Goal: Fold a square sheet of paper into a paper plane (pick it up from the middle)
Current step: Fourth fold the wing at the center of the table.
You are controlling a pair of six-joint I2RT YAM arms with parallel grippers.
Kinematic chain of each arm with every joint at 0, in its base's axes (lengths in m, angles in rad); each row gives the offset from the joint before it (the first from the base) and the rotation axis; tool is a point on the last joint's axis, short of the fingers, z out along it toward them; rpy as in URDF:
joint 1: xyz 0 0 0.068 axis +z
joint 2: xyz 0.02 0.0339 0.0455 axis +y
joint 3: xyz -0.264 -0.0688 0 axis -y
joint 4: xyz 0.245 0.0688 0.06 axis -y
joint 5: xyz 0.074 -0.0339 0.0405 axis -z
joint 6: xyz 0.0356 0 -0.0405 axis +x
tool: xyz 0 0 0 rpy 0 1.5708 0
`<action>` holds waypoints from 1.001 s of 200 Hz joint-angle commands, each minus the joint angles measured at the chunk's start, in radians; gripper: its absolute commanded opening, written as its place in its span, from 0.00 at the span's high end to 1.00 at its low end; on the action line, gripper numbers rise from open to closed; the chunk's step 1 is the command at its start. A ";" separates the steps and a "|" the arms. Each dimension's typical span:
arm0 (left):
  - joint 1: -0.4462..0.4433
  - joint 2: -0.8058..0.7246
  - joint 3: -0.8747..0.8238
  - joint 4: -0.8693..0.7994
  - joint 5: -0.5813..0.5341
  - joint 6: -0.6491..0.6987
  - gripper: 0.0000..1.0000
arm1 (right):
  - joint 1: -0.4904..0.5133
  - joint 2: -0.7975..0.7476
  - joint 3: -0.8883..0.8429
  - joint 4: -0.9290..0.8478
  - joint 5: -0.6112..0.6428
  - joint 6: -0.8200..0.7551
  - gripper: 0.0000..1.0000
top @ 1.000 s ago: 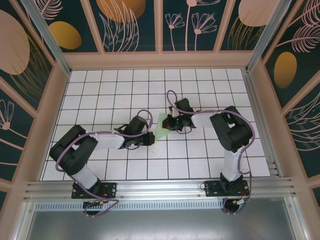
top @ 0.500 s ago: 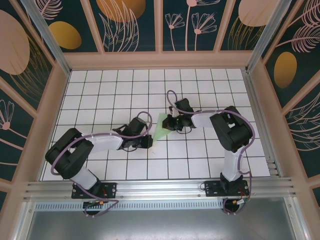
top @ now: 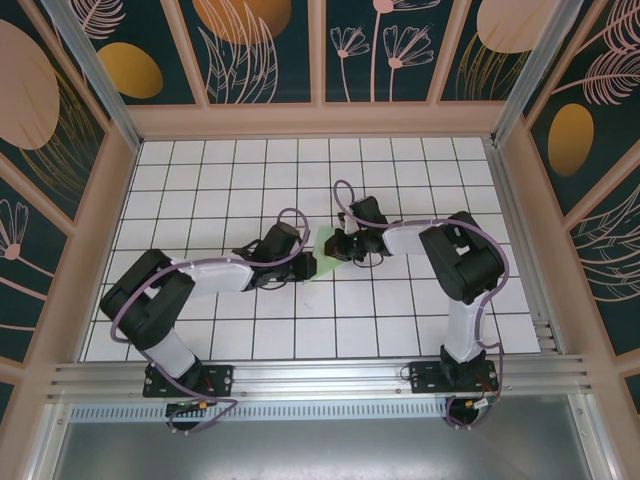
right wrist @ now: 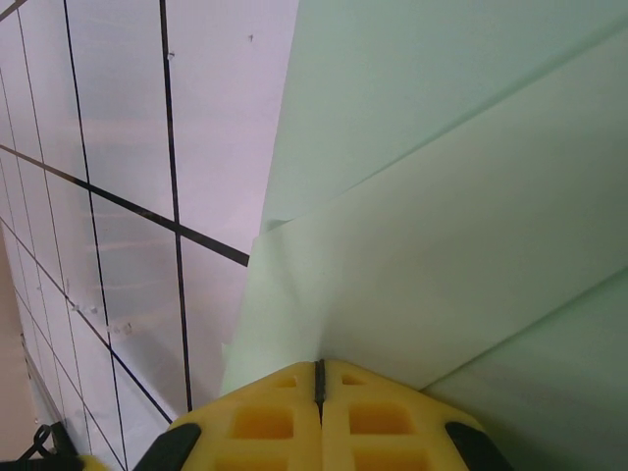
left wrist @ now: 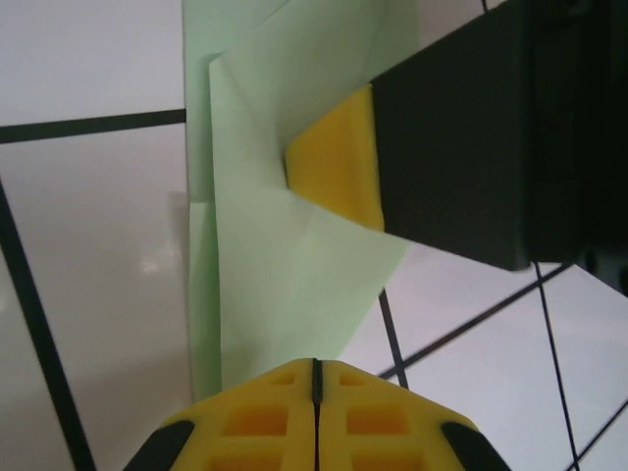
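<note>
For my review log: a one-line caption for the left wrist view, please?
Left pincer, shut, meets the near edge of the folded mint-green paper while the right pincer presses down on its far part.

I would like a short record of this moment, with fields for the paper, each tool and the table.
paper: pale green, partly folded, layers overlapping
left tool: shut, tips at the paper's edge; grip unclear
right tool: shut, pressing down on the paper
table: white tiles with black lines; paper lies near its middle
</note>
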 commanded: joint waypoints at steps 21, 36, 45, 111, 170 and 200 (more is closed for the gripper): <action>-0.001 0.041 -0.004 0.056 -0.018 -0.050 0.93 | 0.001 0.098 -0.034 -0.101 0.112 -0.005 0.95; 0.001 0.040 0.001 0.088 0.002 -0.061 0.93 | 0.001 0.097 -0.035 -0.103 0.112 -0.007 0.95; 0.000 0.069 0.012 0.101 0.005 -0.064 0.93 | 0.001 0.097 -0.035 -0.102 0.113 -0.007 0.95; 0.003 0.164 0.093 0.093 0.001 -0.069 0.92 | 0.002 0.098 -0.043 -0.098 0.113 -0.004 0.95; 0.003 0.159 0.045 0.013 0.009 -0.025 0.92 | -0.013 0.096 -0.045 -0.105 0.114 -0.008 0.95; 0.004 0.100 -0.051 -0.016 0.018 -0.011 0.92 | -0.034 0.093 -0.052 -0.103 0.115 -0.011 0.95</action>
